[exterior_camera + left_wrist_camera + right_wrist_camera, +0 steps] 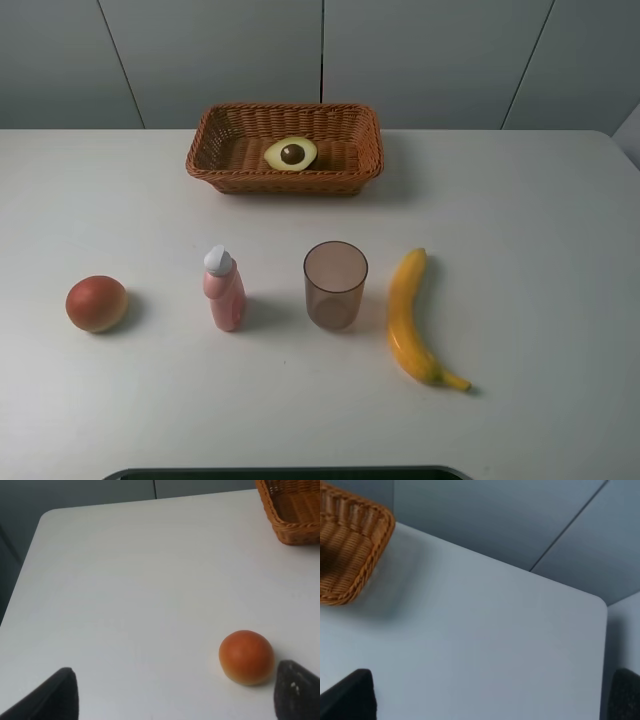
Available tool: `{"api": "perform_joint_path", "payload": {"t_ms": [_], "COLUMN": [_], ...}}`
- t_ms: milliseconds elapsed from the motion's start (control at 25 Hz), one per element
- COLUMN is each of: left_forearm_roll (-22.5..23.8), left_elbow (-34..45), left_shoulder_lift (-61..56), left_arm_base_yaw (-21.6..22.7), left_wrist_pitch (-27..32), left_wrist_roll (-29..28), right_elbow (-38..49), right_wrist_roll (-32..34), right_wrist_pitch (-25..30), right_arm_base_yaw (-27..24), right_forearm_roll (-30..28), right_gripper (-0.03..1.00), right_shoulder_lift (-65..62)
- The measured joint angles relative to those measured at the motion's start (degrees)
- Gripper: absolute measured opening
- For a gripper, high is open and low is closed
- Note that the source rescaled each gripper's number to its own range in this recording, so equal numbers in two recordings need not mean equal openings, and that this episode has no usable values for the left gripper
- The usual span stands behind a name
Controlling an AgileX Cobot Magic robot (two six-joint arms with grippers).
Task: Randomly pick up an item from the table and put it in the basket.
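The halved avocado (291,153) lies flesh up, brown pit showing, inside the brown wicker basket (284,181) at the back middle of the white table (520,260). Neither arm shows in the exterior high view. In the left wrist view my left gripper (175,700) is open and empty above the table, with its dark fingertips (55,697) far apart; a basket corner (292,515) shows there. In the right wrist view my right gripper (487,700) is open and empty over bare table, with a basket corner (350,555) in view.
In a row at the front stand a round reddish-orange fruit (96,303), a pink bottle with a white cap (224,289), a translucent brownish cup (335,285) and a yellow banana (412,320). The fruit (246,657) sits close to one left finger.
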Motion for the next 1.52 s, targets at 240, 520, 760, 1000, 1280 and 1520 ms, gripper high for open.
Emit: {"api": "perform_joint_path", "payload": {"t_ms": [240,520,760,1000,1280,1520], "left_forearm_roll": [0.0,0.0,0.0,0.0,0.0,0.0], "left_elbow": [0.0,0.0,0.0,0.0,0.0,0.0], "left_shoulder_lift": [0.0,0.0,0.0,0.0,0.0,0.0], "left_arm_base_yaw": [0.0,0.0,0.0,0.0,0.0,0.0], "left_wrist_pitch": [0.0,0.0,0.0,0.0,0.0,0.0], "left_wrist_roll": [-0.11,-0.11,-0.11,-0.11,-0.11,-0.11], "right_elbow": [14.42,30.82,43.26,50.0,52.08,52.31], "right_wrist_roll": [3.76,8.54,13.88,13.31,6.99,5.29], "right_wrist_pitch": [0.26,0.62,0.88,-2.77,-5.81,-6.47], "right_arm_base_yaw": [0.0,0.0,0.0,0.0,0.0,0.0], "right_forearm_roll": [-0.84,1.23,4.31,6.24,8.94,10.36], "right_gripper": [1.0,1.0,1.0,1.0,1.0,0.99], "right_shoulder_lift": [-22.92,-43.87,-52.4,-52.82,-54.4,-54.8]}}
